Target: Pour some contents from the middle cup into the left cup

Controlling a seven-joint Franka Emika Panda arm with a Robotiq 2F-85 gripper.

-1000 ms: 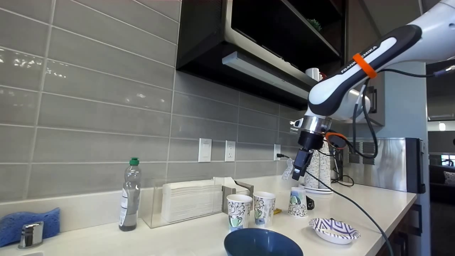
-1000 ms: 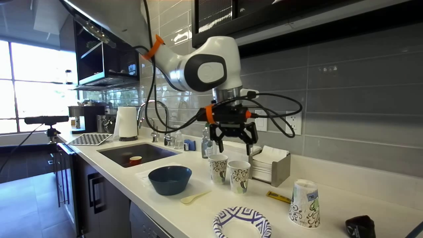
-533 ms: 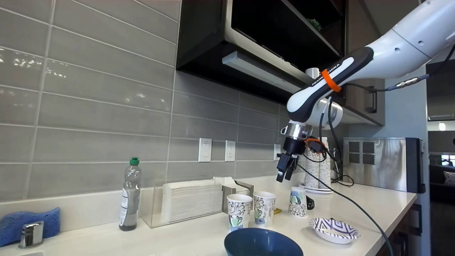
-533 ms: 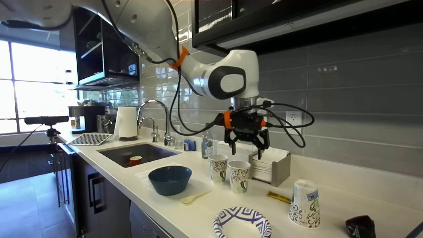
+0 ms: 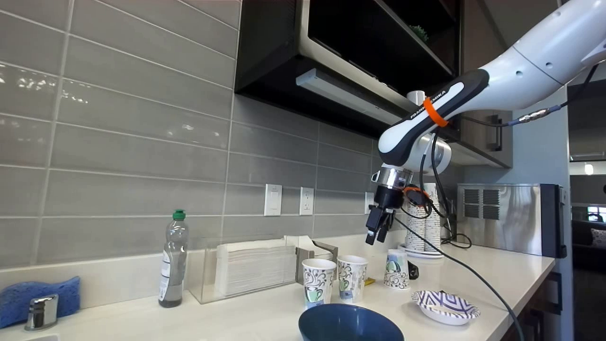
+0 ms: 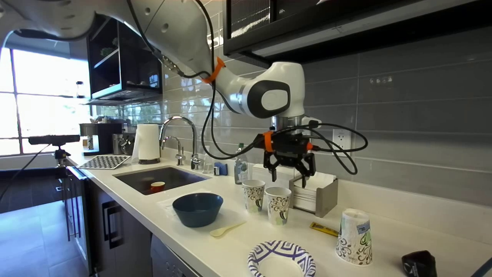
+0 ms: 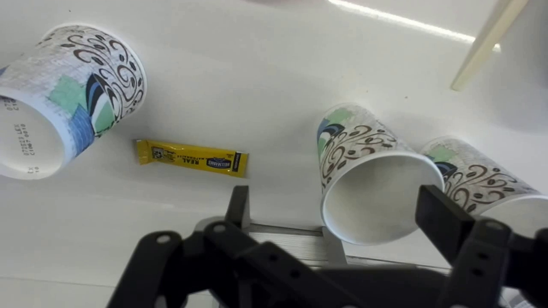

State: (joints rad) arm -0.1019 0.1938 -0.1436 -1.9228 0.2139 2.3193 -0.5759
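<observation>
The middle cup (image 5: 352, 279) is a white paper cup with a swirl print, upright on the counter; it also shows in an exterior view (image 6: 278, 206) and the wrist view (image 7: 359, 141). Its inside looks pale; I cannot make out contents. The left cup (image 5: 318, 282) is a similar upright cup close beside it, also in an exterior view (image 6: 253, 196) and partly cut off in the wrist view (image 7: 475, 175). My gripper (image 6: 289, 181) is open and empty, above the middle cup and offset from it. In the wrist view its fingers (image 7: 336, 209) frame the middle cup's mouth, apart from it.
An upside-down paper cup (image 6: 354, 236) stands on the far side of the middle cup from the left cup. A yellow mayonnaise packet (image 7: 192, 158) lies between them. Napkin holder (image 6: 326, 198), blue bowl (image 6: 197, 209), spoon (image 6: 226, 229), patterned paper bowl (image 6: 281, 246) and soap bottle (image 5: 173, 265) are nearby.
My gripper has come down and across toward the napkin holder and upright cups, mostly in the earlier half-second, then only slightly lower. It stays open. The cups have not moved.
</observation>
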